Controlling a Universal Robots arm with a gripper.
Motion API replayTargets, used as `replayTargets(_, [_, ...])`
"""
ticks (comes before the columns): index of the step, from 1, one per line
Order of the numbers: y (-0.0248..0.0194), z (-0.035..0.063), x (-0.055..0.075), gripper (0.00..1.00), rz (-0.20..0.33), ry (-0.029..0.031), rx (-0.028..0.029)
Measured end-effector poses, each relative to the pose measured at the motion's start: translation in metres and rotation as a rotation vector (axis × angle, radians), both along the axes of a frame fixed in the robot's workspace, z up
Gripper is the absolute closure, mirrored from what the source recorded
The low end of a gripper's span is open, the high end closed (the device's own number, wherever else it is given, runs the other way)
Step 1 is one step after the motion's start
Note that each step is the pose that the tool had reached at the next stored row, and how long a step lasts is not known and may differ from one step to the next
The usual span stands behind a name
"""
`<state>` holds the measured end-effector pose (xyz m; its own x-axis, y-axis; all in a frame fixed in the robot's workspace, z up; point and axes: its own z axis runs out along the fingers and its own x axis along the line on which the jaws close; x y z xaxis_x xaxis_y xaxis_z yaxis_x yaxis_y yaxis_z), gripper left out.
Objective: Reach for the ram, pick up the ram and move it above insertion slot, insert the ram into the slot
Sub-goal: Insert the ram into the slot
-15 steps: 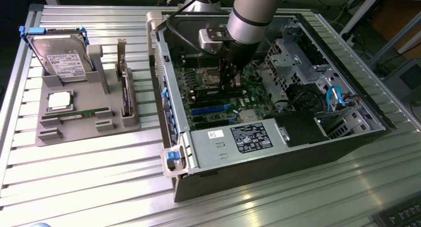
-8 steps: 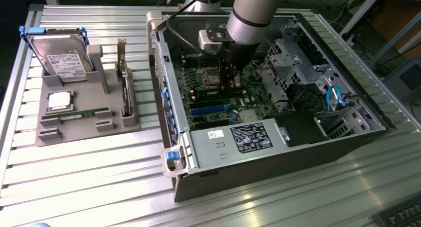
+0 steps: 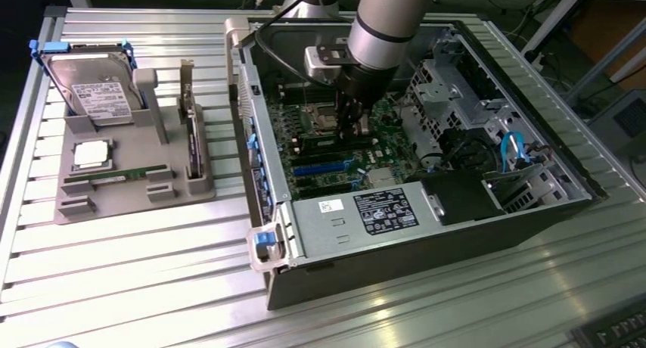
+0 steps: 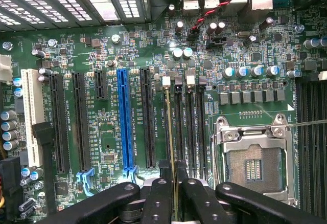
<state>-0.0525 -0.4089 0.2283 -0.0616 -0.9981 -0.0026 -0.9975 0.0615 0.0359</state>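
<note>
My gripper (image 4: pixel 175 185) is shut on the ram (image 4: pixel 171 132), which I see edge-on as a thin pale line running out from between the black fingers (image 4: pixel 158 193). The ram's edge lies along the slot (image 4: pixel 167 127), the outermost of several parallel black sockets beside the black expansion socket, and its far end reaches the slot's white latch. I cannot tell whether the ram touches the slot or hangs just above it. In the exterior view my gripper (image 3: pixel 353 125) is down inside the open computer case, over the green motherboard (image 3: pixel 333 159).
A blue expansion socket (image 4: pixel 122 121) and the silver processor socket (image 4: pixel 254 162) flank the memory sockets. The case walls (image 3: pixel 265 166), drive cage (image 3: pixel 444 98) and power supply (image 3: pixel 379 212) hem in the arm. A grey fixture (image 3: pixel 131 174) with a hard drive (image 3: pixel 96 87) stands outside the case.
</note>
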Motion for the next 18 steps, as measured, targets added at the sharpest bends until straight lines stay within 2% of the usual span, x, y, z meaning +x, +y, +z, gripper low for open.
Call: replayTargets(18, [0.0016,-0.0021,0.0000,0.86,-0.002,0.0001,0.0000])
